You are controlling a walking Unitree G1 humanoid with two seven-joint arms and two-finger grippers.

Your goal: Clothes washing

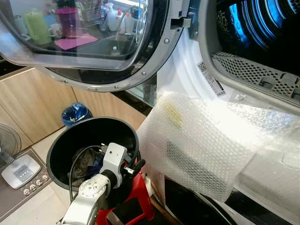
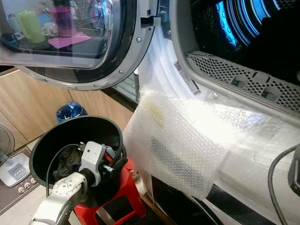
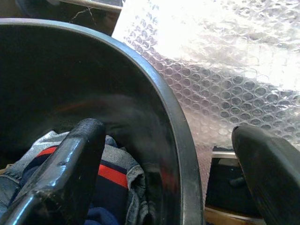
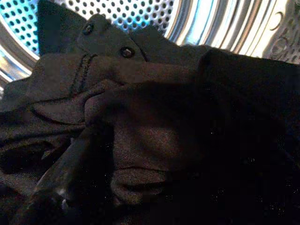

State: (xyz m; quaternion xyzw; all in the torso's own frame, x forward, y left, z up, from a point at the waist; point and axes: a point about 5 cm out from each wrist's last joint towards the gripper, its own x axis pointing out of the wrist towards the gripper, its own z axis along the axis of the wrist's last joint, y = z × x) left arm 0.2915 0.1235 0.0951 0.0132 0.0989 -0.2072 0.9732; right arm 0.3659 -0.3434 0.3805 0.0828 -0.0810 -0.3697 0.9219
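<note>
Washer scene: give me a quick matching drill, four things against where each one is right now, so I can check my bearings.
Things:
1. left claw
2. dark garment
3. bubble wrap
4. striped clothes

Places:
A. inside the washer drum
B. draped over the washer's front, below the opening
C. in the bottom of the black bucket
D. straddling the black bucket's rim, fingers apart

Pairs: 1-D, 2-A, 3-B, 4-C

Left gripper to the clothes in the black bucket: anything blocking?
Partly. The left gripper straddles the black bucket's rim: one finger inside over the clothes, the other outside by the bubble wrap.
</note>
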